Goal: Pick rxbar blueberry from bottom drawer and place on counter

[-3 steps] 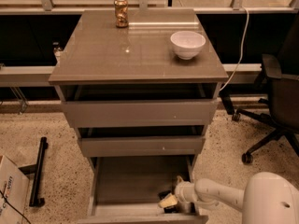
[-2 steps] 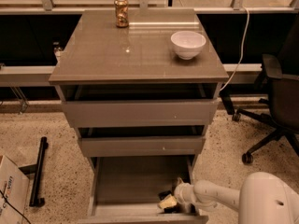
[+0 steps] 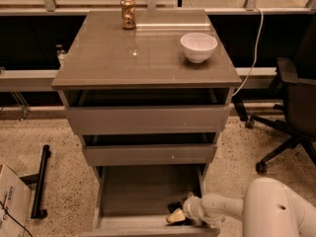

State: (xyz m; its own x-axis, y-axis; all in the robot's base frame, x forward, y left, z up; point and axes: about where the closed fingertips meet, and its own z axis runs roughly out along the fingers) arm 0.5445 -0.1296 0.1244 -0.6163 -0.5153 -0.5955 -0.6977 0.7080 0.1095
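Edges and clearance: the bottom drawer sticks out past the counter's front edge. The top drawer (image 3: pixel 148 120) and middle drawer (image 3: pixel 148 154) are each pulled out a little, stepped one past the other. The bottom drawer (image 3: pixel 133 191) is pulled out furthest, and its front edge sits at the lower border of my view. An office chair (image 3: pixel 296 98) stands well apart to the cabinet's right, with a white cable (image 3: pixel 254 48) hanging between the two. On the floor to the left lie a black bar (image 3: pixel 40 181) and a cardboard box (image 3: pixel 10 201), both away from the drawer.

Containers: a gold can (image 3: pixel 128 13) stands upright at the counter's back edge. A white bowl (image 3: pixel 198 47) sits near the right side, and I cannot see into it. Most of the bottom drawer's floor is bare. The rxbar blueberry (image 3: pixel 174 206) shows as a small dark shape in the front right corner.

Hand: my white arm (image 3: pixel 222 206) reaches in over the drawer's right side from the rounded body (image 3: pixel 276 214). The gripper (image 3: pixel 177 215) is low in that same front right corner, right against the bar, with a pale yellowish tip showing just below it. I cannot tell whether it is gripping the bar or merely beside it.
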